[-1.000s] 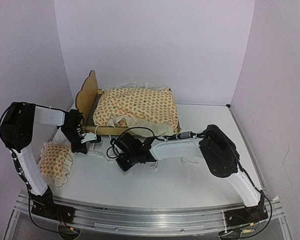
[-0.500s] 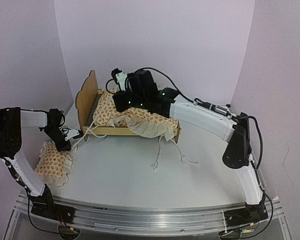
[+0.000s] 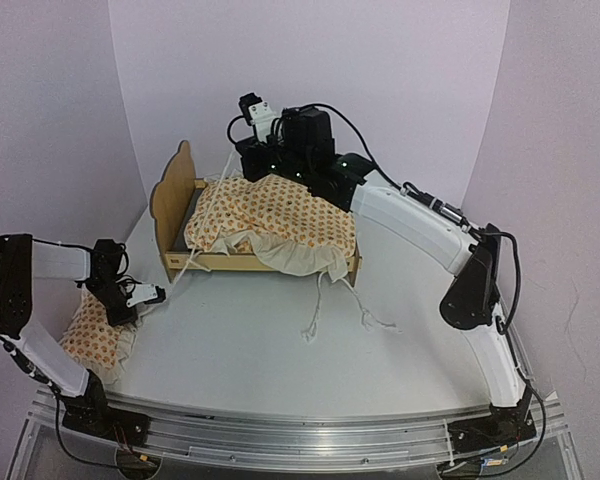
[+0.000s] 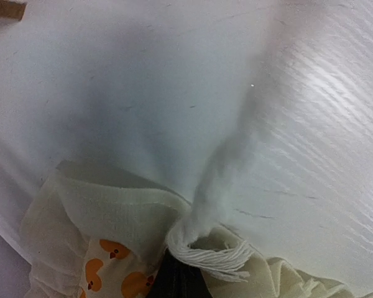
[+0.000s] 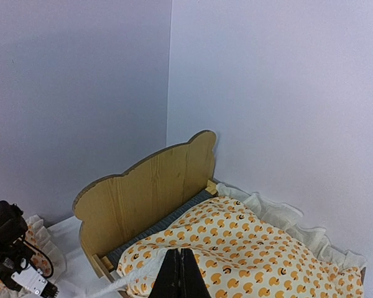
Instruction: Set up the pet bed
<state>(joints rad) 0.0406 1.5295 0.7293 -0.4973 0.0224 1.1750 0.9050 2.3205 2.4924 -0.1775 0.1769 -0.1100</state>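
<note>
**Dressing the pet bed: cushion on, not yet squared**

The pet bed (image 3: 175,195) stands at the tabletop's (image 3: 280,350) back left, long axis running left to right, headboard upright at the left end. The right pincer (image 5: 179,276), closed, seemingly pinches a tie cord of the cushion (image 3: 280,215), which sags over the front rail. The left pincer (image 4: 174,278), closed, seems to grip a tie cord (image 4: 227,180) over the pillow (image 3: 85,335). Next, I judge: tie the cushion at the bed's front left corner.

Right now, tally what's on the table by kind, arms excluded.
Bed: 1
Cushion: 1
Pillow: 1
Total: 3
</note>
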